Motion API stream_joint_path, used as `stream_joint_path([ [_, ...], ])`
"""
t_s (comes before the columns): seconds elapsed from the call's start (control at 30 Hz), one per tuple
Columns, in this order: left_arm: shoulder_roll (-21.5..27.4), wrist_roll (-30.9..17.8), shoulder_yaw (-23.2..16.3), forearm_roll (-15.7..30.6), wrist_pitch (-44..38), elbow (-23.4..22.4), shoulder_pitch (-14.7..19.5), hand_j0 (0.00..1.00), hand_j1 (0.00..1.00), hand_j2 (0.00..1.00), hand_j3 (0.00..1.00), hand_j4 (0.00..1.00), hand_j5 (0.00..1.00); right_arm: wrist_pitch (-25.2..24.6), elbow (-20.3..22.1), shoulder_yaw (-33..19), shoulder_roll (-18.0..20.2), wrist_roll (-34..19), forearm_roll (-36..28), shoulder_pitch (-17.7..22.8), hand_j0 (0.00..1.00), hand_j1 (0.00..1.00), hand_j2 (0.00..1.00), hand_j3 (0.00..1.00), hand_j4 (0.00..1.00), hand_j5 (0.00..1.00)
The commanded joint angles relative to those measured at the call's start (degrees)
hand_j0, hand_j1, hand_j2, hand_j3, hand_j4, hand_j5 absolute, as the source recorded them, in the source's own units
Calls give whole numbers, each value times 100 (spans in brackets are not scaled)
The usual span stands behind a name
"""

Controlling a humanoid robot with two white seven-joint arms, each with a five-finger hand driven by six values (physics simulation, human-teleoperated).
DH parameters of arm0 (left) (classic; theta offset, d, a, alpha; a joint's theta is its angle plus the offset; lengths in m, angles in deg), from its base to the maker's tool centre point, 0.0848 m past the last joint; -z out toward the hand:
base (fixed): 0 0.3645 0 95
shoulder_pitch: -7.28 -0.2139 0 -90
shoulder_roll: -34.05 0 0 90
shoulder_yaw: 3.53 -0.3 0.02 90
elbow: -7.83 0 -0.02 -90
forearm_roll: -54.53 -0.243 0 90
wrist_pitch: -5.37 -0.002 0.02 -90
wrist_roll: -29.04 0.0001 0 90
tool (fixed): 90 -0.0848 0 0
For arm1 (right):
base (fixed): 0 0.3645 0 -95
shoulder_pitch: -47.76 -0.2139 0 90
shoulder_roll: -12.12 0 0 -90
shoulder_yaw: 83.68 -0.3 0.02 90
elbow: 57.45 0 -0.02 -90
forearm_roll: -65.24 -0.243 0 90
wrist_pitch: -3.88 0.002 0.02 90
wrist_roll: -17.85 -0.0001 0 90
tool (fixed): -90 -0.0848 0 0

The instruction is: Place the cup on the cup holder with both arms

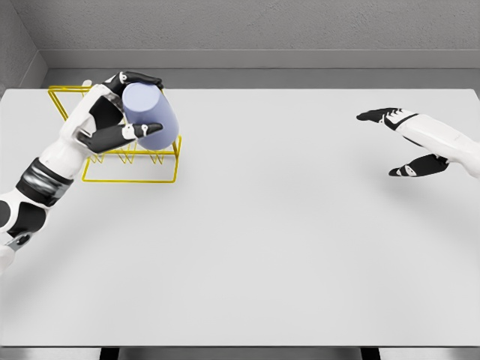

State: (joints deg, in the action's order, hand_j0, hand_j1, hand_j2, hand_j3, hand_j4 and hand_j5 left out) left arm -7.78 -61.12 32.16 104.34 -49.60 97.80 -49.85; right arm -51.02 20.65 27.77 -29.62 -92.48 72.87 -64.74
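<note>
A pale lavender cup (150, 114) is held in my left hand (124, 105), tilted, with fingers over its top and the thumb across its lower side. It hangs right over the yellow wire cup holder (131, 171) at the table's far left, whose frame shows behind and below the hand. Whether the cup touches the wires cannot be told. My right hand (397, 142) hovers over the table at the far right, fingers spread and holding nothing, far from the cup.
The white table (262, 240) stretches wide between both hands. A grey wall runs behind its far edge, and the near edge lies at the bottom of the view.
</note>
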Motion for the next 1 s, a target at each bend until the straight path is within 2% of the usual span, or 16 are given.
stream_joint_path([
  [0.0,17,7,9,11,-3,12,0,58,58,58,58,58,58,-10,3,-1,8,3,-43,0,100,100,100,100,100,100],
  [0.97,8,7,26,99,-3,-322,-35,60,60,60,60,60,60,-10,12,-9,8,3,-43,9,100,100,100,100,100,100],
])
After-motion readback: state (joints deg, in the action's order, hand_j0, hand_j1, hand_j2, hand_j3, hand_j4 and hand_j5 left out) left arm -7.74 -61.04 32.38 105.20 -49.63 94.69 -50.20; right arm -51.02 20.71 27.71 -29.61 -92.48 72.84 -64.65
